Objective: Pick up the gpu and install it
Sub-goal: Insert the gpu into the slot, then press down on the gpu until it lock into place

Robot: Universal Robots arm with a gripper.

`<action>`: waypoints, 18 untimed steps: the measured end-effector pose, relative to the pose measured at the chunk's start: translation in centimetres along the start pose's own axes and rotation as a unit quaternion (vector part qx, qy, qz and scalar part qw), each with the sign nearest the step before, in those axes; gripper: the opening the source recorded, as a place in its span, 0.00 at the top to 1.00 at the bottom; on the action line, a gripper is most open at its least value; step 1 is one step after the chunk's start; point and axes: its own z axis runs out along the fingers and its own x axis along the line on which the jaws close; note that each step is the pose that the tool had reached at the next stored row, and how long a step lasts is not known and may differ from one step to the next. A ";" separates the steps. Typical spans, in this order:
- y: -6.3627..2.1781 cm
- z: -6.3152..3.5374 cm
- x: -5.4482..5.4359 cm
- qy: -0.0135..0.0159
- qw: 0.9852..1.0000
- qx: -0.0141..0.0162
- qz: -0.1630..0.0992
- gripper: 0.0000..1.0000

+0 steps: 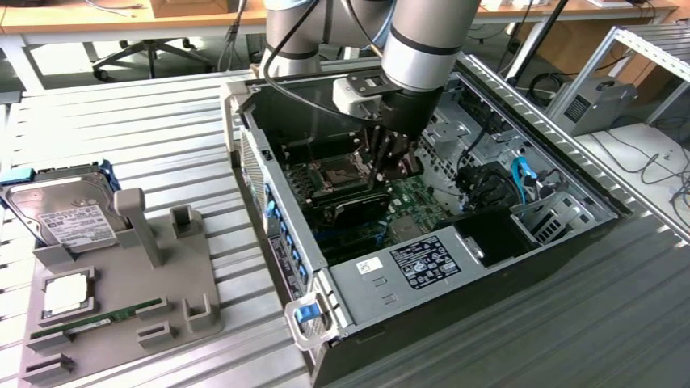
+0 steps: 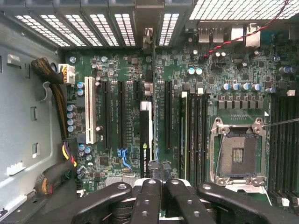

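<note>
Holding the gpu (image 2: 145,140) edge-on inside the open computer case (image 1: 356,283), the gripper (image 2: 156,186) is closed on the card's upper edge above the motherboard (image 2: 117,70). The card's long axis runs parallel to the expansion slots (image 2: 167,112), toward the vented rear panel. Any offset from the slot risks jamming or bending the connector edge.

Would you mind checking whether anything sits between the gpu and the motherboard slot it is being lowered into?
Nothing visible does. The gripper is shut on the gpu, which stands edge-on over the motherboard between the long black expansion slots. The white slot and cable bundle lie off to one side.
</note>
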 end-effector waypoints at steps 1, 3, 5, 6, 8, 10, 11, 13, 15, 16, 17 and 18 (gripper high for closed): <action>0.00 0.00 0.0 0.000 1.000 0.000 0.000 0.89; -0.01 0.00 0.0 0.000 1.000 0.000 0.000 0.89; -0.01 0.00 0.0 0.000 1.000 0.000 0.000 0.89; -0.01 0.00 0.0 0.000 1.000 0.000 0.000 0.89; -0.01 0.00 0.0 0.000 1.000 0.000 0.000 0.89; 0.38 0.04 0.0 0.000 1.000 0.000 0.000 0.89; 1.15 0.09 0.0 0.000 1.000 0.000 0.000 0.89; 2.18 0.15 0.0 0.000 1.000 0.000 0.000 0.89; 3.11 0.23 0.0 0.000 1.000 0.000 0.000 0.89; 3.48 0.28 0.0 0.000 1.000 0.000 0.000 0.89; 4.03 0.35 0.0 0.000 1.000 0.000 0.000 0.89; 4.45 0.43 0.0 0.000 1.000 0.000 0.000 0.89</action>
